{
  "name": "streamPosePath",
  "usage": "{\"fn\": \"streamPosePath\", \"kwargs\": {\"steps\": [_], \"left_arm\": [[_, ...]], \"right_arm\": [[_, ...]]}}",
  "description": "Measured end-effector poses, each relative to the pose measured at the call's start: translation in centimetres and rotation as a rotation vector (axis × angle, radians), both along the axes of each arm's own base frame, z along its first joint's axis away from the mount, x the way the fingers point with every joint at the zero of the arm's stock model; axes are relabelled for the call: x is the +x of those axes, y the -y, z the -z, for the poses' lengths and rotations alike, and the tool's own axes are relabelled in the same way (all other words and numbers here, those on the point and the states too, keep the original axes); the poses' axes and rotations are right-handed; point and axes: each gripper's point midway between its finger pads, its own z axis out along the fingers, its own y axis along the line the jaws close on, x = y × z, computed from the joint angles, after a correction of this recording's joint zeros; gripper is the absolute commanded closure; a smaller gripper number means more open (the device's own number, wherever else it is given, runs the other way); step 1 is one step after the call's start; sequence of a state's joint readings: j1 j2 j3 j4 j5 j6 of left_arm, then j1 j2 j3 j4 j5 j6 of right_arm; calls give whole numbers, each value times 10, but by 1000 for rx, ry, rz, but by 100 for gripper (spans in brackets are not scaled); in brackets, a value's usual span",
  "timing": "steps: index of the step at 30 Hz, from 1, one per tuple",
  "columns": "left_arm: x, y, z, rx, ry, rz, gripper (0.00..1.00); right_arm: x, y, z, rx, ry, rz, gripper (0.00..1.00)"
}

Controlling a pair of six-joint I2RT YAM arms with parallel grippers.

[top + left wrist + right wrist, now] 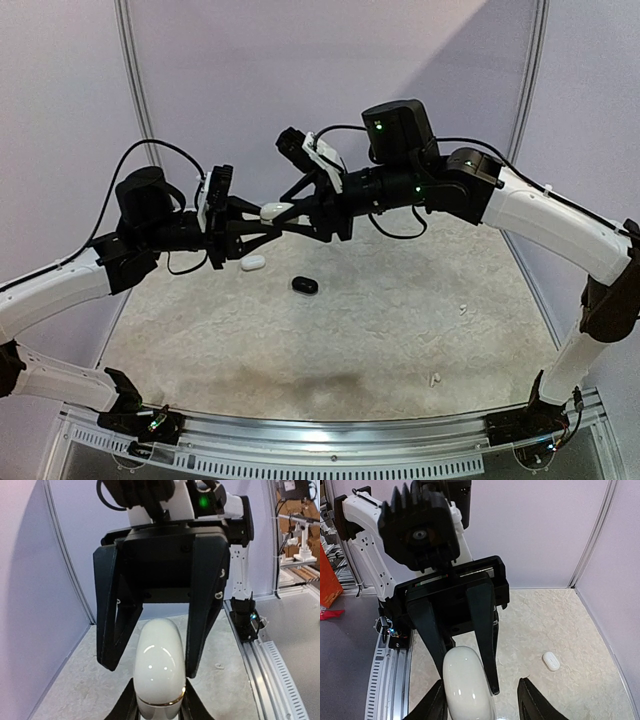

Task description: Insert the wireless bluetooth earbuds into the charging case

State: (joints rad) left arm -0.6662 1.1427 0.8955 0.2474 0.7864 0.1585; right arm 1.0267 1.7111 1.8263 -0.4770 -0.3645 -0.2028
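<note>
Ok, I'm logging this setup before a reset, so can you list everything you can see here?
held charging case: one, white with a gold seam, in mid-air between the two grippers
spare white case: one, white, on the table left of the black case
black case: one, black, mid-table
earbuds: two visible, white, loose on the table's right side, the second nearer the front
table: one, mottled beige
left gripper: one, black, shut on the held charging case
right gripper: one, black, open, flanking the same case
</note>
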Motion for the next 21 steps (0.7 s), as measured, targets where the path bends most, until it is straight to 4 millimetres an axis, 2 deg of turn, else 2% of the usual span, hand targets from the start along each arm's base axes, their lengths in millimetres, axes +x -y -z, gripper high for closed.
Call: {"fn": "streamPosePath", "kwargs": {"steps": [9,13,21], "left_arm": [[2,-1,19,94,152,-19,100],[0,-3,18,104,208,-19,100],[-6,-3,20,101,188,10,100]], "right_arm": [[5,0,0,2,-3,30,53],[9,0,2,-4,-6,47,53],[14,0,4,5,-57,58,53]]}}
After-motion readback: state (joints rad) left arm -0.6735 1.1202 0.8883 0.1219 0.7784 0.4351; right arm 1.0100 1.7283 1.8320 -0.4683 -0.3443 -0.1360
